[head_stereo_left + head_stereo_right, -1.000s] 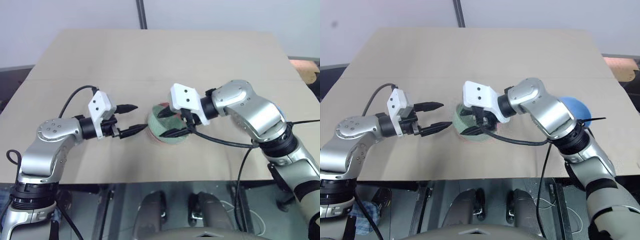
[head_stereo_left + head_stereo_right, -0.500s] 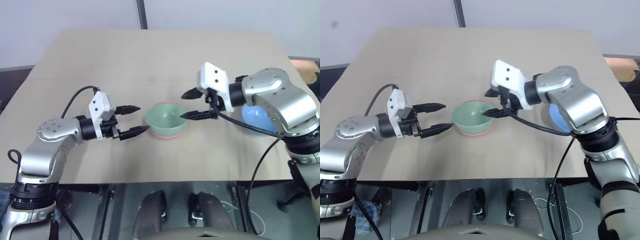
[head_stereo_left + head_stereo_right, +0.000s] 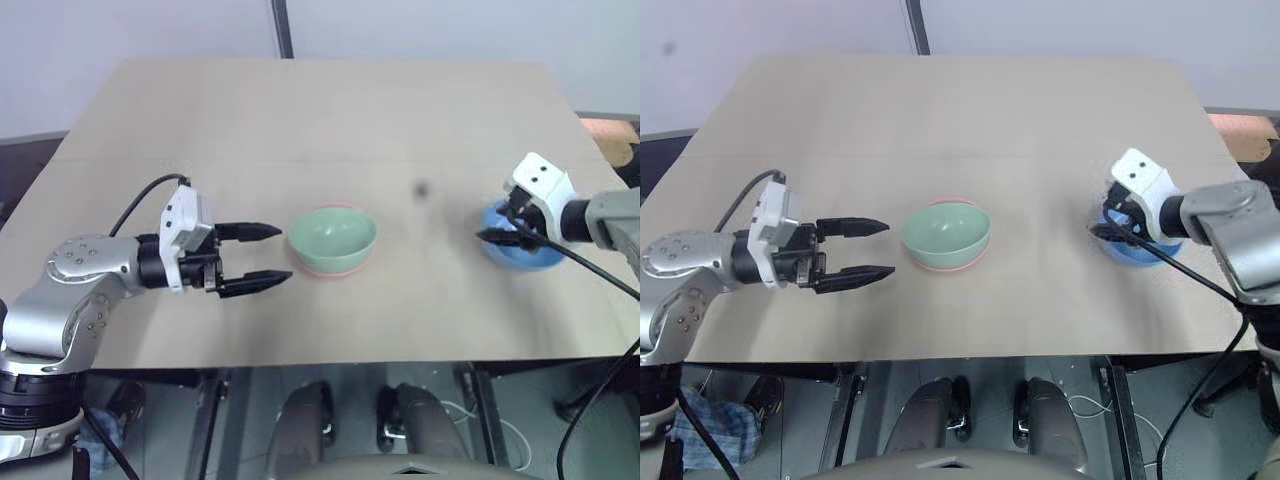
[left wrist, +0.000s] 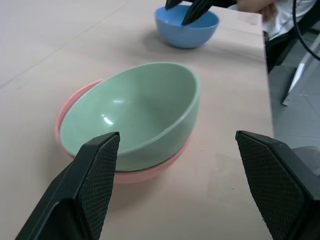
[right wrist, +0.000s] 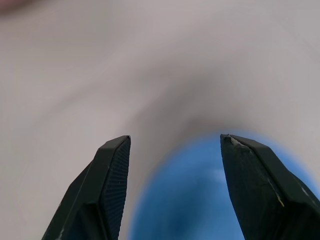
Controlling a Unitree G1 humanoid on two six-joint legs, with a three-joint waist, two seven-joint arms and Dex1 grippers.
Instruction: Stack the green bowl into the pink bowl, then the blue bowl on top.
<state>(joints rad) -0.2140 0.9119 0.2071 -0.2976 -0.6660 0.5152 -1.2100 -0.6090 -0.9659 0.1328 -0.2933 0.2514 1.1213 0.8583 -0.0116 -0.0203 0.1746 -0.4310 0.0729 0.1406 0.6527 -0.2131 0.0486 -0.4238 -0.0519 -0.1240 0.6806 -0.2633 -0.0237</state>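
We read no brand, label or writing on anything in view. Nearest us, at the lower left of the head view, the left gripper (image 3: pixel 256 254) held its two black, cross-hatched fingers wide apart with nothing between them, its tips pointing toward the middle of the frame. Just beyond those tips, near but not touching, the green bowl (image 3: pixel 333 235) sat nested in the pink bowl (image 3: pixel 327 268), tilted a little, so that only a salmon rim showed under it. Both were smooth, plain and round, resting on the matte tan table (image 3: pixel 320 120). At the right edge of the frame, well apart from the pair, lay the blue bowl (image 3: pixel 520 248), equally smooth. The right gripper (image 3: pixel 498 228) stood over its left side, fingers spread wide and gripping nothing; in the right wrist view the bowl's blue showed between them.
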